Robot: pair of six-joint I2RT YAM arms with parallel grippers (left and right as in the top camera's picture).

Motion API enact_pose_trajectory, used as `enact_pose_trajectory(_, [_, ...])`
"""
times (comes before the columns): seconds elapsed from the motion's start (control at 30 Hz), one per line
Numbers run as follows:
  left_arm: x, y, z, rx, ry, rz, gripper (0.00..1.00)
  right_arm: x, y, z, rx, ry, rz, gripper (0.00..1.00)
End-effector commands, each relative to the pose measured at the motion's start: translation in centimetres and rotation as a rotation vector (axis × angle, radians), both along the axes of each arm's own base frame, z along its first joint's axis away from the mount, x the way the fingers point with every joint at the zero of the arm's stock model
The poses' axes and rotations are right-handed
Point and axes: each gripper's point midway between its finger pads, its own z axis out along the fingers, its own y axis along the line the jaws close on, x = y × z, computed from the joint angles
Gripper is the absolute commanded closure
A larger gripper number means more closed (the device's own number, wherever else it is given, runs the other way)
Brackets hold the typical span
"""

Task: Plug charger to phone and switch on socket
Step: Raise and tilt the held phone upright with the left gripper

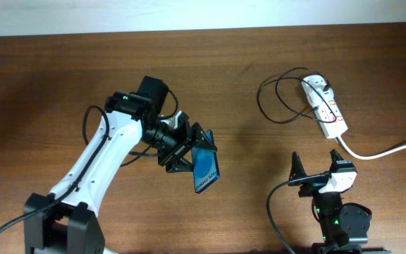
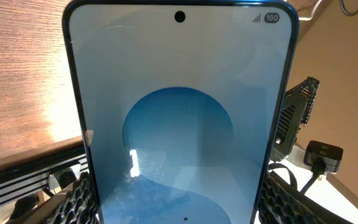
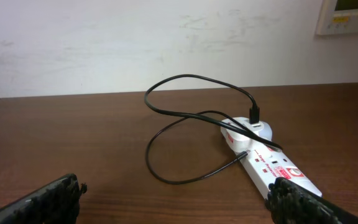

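Observation:
My left gripper [image 1: 189, 152] is shut on the phone [image 1: 206, 168] and holds it tilted above the table, near the middle. In the left wrist view the phone's blue screen [image 2: 179, 112] fills the frame between my fingers [image 2: 179, 211]. The white socket strip [image 1: 324, 106] lies at the back right. The charger's white plug head [image 1: 315, 82] sits in its far outlet. The thin black charger cable [image 1: 277, 99] loops to the strip's left, and its connector tip [image 3: 245, 154] rests against the strip's side. My right gripper [image 1: 318, 167] is open and empty, just in front of the strip [image 3: 272, 165].
The strip's thick white cord [image 1: 393, 147] runs off to the right edge of the table. The wood table [image 1: 62, 77] ends at a pale wall at the back. The arm bases stand at the front edge.

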Motion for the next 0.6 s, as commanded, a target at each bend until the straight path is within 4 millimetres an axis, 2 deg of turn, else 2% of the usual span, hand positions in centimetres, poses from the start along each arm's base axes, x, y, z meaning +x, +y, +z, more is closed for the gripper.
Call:
enact_pose_trajectory(0.0, [0.4,-0.3,0.9,-0.036,-0.032,-0.009,0.58,0.0,0.1,-0.3,0.003,0.006,0.005,0.02])
enact_pose_trajectory(0.1, [0.6,0.0,0.7,-0.023,-0.039,-0.007,0.56,0.0,0.1,-0.3,0.003,0.006,0.005,0.02])
enact_pose_trajectory(0.23, [1.3,0.9,0.6,-0.013,-0.072,-0.001,0.59,0.0,0.1,-0.3,0.003,0.006,0.005,0.02])
enact_pose_trajectory(0.43, [1.6,2.2,-0.7,0.088,-0.109,-0.011,0.63,0.0,0.1,-0.3,0.003,0.006,0.005,0.02])
enact_pose_trajectory(0.57, [2.2,4.2,-1.6,0.235,-0.146,-0.008,0.66,0.0,0.1,-0.3,0.003,0.006,0.005,0.02])
